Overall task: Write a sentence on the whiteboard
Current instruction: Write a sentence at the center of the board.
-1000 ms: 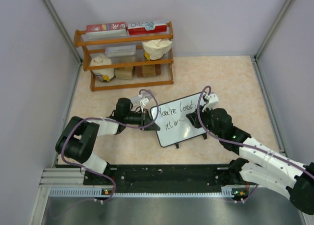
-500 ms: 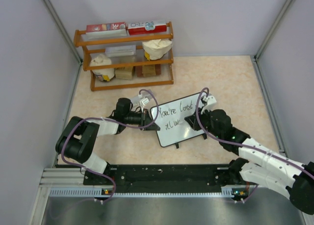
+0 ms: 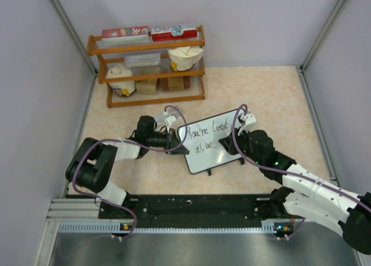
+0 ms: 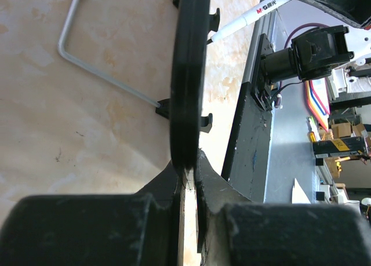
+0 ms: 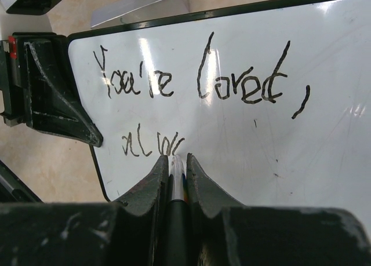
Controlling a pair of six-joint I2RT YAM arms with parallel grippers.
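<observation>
The whiteboard (image 3: 210, 141) stands tilted on the table, black-framed; it fills the right wrist view (image 5: 243, 133). The sentence (image 5: 197, 80) reads "You're loved," on the top line, with "alw" (image 5: 152, 145) under it; it is small in the top view (image 3: 210, 130). My left gripper (image 3: 177, 142) is shut on the whiteboard's left edge, seen edge-on in the left wrist view (image 4: 188, 75). My right gripper (image 5: 177, 161) is shut on a white marker (image 5: 177, 170), its tip at the end of "alw". The marker also shows in the left wrist view (image 4: 255, 14).
A wooden shelf rack (image 3: 152, 66) with boxes and bags stands at the back left. The board's wire stand (image 4: 98, 75) rests on the beige tabletop. A black rail (image 3: 197, 207) runs along the near edge. Grey walls close both sides.
My right gripper has shifted slightly left and down along the board's second line, and the "alw" script has grown. The left arm and the board have not moved.
</observation>
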